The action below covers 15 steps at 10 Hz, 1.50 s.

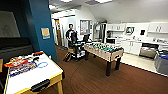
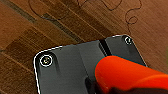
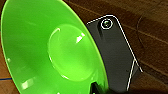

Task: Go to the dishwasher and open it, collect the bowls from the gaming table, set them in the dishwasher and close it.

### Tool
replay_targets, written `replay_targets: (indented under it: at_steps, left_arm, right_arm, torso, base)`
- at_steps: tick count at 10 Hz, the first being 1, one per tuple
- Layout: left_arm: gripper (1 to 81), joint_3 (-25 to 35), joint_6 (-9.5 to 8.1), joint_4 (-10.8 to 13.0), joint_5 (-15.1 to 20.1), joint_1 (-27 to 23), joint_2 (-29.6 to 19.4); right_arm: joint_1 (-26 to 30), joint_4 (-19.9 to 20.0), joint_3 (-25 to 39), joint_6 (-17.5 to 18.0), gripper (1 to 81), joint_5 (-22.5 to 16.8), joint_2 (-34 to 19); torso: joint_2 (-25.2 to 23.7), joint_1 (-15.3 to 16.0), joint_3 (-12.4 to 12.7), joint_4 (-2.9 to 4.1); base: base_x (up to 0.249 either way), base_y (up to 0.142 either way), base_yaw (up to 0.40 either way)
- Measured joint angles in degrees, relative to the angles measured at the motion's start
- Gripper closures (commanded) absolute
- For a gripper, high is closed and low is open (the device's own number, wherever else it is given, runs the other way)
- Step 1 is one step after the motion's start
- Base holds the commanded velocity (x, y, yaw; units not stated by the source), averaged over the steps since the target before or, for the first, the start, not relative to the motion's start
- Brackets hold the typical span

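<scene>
so the gaming table [image 1: 32,77] sits close in on the left, with a pile of stuff [image 1: 21,63] at its far end. The foosball table [image 1: 103,51] stands further out, mid-room, and a person [image 1: 71,35] is behind its far end. The dishwasher [image 1: 148,50] is way off right along the counter wall, door closed. One bowl [image 3: 50,47] sits right at the right arm's jaws, above the floor [image 3: 150,30]. An orange thing [image 2: 125,75] sits at the left arm's jaws.

The green bowl [image 3: 50,50] and orange object [image 2: 130,75] are cut off by picture edges.
</scene>
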Motion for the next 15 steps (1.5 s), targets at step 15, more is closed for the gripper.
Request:
replay_targets:
  at_steps: [15]
  left_arm:
    - [81.1,-2.13,-0.02,0.00,0.01,-0.12,1.57]
  right_arm:
    - [-0.28,0.00,-0.94,0.01,81.1,0.05,0.66]
  torso:
    - [0.00,0.00,0.00,0.00]
  base:
    - [0.000,0.000,-0.372]
